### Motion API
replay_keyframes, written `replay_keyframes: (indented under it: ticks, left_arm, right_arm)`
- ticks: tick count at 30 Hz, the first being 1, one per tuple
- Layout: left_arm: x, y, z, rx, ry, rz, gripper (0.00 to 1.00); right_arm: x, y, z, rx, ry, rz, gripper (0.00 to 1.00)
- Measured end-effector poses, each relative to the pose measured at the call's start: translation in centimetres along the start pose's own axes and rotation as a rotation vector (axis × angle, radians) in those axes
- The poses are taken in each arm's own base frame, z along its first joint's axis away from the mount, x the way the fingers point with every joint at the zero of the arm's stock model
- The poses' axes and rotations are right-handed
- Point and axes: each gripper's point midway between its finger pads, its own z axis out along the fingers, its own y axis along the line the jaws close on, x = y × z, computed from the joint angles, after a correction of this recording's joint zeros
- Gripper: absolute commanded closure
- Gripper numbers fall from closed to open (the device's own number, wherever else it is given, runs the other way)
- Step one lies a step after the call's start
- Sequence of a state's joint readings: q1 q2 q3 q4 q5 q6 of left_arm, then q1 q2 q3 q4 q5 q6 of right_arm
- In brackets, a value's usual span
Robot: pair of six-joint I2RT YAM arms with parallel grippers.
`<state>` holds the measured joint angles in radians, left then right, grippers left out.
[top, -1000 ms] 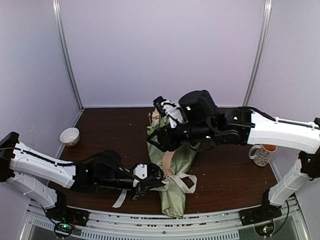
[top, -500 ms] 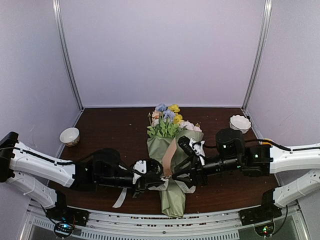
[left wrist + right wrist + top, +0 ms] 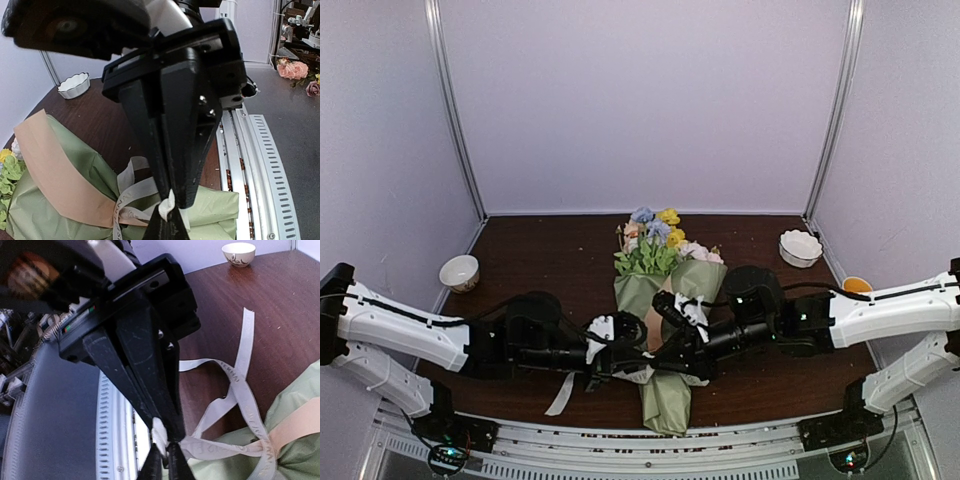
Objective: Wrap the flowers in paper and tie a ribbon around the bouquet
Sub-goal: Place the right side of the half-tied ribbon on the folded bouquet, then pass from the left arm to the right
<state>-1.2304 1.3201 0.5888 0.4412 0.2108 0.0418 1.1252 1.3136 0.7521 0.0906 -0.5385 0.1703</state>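
Green-and-tan bouquet [image 3: 668,398] lies on the tabletop, blooms at twelve o'clock; cream ribbon [image 3: 245,340] crosses its waist, left gripper [image 3: 172,206] and right gripper [image 3: 161,439] jaws each pinching it.

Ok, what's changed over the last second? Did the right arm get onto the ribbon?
The right gripper swung down from above the flowers to the waist of the bouquet and closed on the ribbon there. The left gripper stayed shut on the ribbon on the bouquet's other side, and the bouquet did not move.
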Motion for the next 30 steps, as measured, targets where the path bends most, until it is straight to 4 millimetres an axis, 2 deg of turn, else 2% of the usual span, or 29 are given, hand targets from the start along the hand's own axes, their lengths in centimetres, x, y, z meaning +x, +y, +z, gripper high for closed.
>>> replay_keyframes:
  ticks: [6,7,9,11,15,18,21,25,27,30]
  left_arm:
    - [0.1,0.2,0.0,0.003,0.015,-0.004,1.00]
    - [0.1,0.2,0.0,0.004,0.017,-0.005,0.95]
    - [0.1,0.1,0.1,0.009,0.027,-0.008,0.62]
    - [-0.1,0.5,0.2,-0.002,0.043,-0.018,0.43]
    - [-0.2,2.4,0.0,-0.086,0.128,-0.073,0.24]
    - [-0.2,3.3,-1.0,-0.153,0.195,-0.145,0.11]
    - [0.7,4.1,-3.4,-0.248,0.265,-0.244,0.10]
    - [3.9,5.2,-6.1,-0.376,0.384,-0.382,0.21]
    - [6.6,5.7,-7.4,-0.435,0.463,-0.453,0.30]
    - [12.7,6.1,-9.4,-0.514,0.647,-0.569,0.36]
  right_arm:
    - [0.2,0.2,-0.1,-0.018,0.008,-0.001,1.00]
    - [0.2,0.2,-0.1,-0.018,0.008,0.000,1.00]
    - [0.2,0.2,-0.1,-0.018,0.005,0.000,1.00]
    - [0.1,0.3,-0.4,-0.016,-0.001,-0.001,1.00]
    - [0.0,0.1,-0.7,0.006,-0.012,0.004,1.00]
    - [-0.6,-0.3,-0.7,0.026,-0.037,0.009,1.00]
    - [-1.0,-0.5,-0.7,0.039,-0.060,0.004,1.00]
    - [-1.1,-0.6,-0.7,0.043,-0.063,0.003,1.00]
    - [-1.0,-0.6,-0.6,0.044,-0.060,0.001,1.00]
    - [-0.8,-0.8,-0.4,0.045,-0.052,0.004,1.00]
